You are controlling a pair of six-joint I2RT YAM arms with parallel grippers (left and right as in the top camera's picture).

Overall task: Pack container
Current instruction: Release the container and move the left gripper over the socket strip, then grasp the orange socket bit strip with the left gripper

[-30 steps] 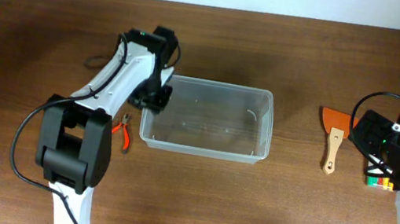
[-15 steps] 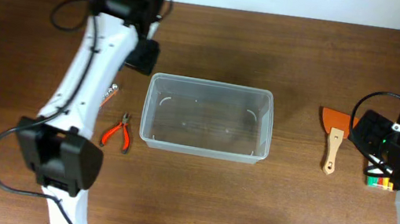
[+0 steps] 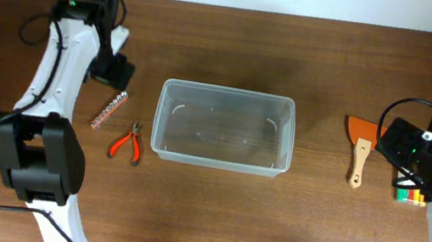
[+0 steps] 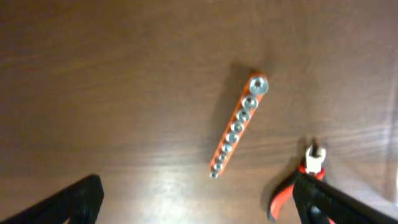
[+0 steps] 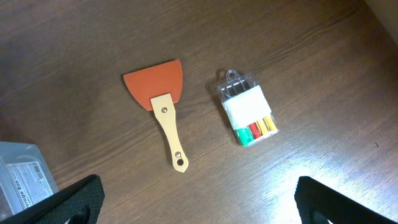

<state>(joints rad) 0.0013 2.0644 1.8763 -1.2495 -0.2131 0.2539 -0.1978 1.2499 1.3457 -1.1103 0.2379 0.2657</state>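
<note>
Sitting open-topped and empty about midway between the left and right edges of the bench [image 3: 209, 223], the container [image 3: 161, 121] is a large clear rectangular bin with its long sides running parallel to the far edge. The left claw [image 4: 199, 208] hangs over the wood towards the far left corner, its two dark fingers [image 4: 68, 202] spread wide apart with nothing between them. Below it lies an orange socket rail [image 4: 238, 127] carrying a row of silver sockets, set at a slant, and just beside the rail's lower end are red-handled pliers [image 4: 298, 186]; both rest on the bench to the left of the container, apart from its wall. The right claw [image 5: 199, 205] hovers near the right edge, its fingers likewise wide apart and empty. Under it are an orange scraper [image 5: 163, 106] with a pale wooden handle and, just beside it, a small clear pack of coloured markers [image 5: 249, 115], not touching each other.
</note>
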